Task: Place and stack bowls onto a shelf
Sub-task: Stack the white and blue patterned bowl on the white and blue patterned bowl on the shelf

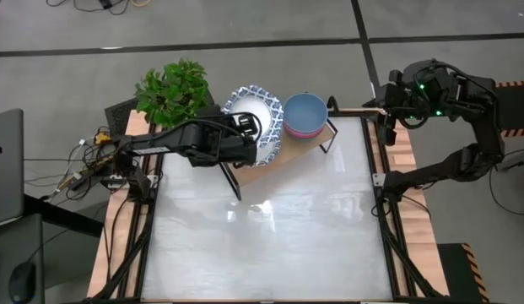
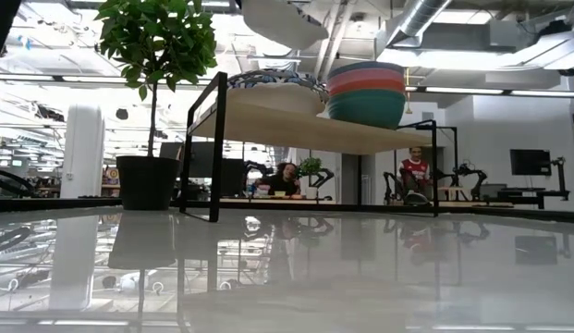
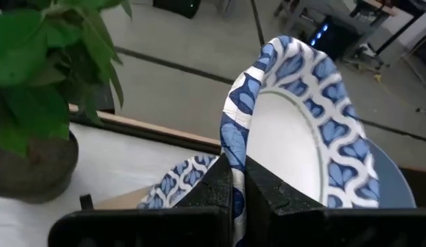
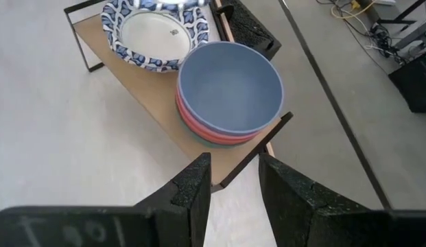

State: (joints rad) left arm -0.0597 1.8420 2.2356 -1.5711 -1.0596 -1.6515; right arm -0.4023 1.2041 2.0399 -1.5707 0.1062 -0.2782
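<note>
The light-wood shelf (image 1: 287,152) stands on black end frames at the table's far side. On it rest a white bowl with a blue patterned rim (image 4: 158,31) and a blue bowl (image 4: 230,89) stacked on a pink-red and a green one (image 2: 365,92). My left gripper (image 3: 238,195) is above the shelf's left part, shut on another patterned bowl (image 1: 266,127). In the low view that bowl's white underside (image 2: 282,18) shows above the shelf. My right gripper (image 4: 233,185) is open and waits over the table's far right corner, pointing at the coloured stack. My left gripper pinches the patterned bowl's rim (image 3: 234,161) between its two fingers, one inside the bowl and one outside. It comes from the table's left. The bowl is lifted clear and tilted on edge, with its hollow facing right, over the patterned bowl on the shelf (image 3: 178,182).
A potted plant (image 1: 173,89) stands just left of the shelf, close to my left arm. A laptop (image 1: 4,165) and cables lie off the table's left side. The glossy tabletop (image 1: 270,236) stretches in front of the shelf. People sit in the room beyond (image 2: 416,171).
</note>
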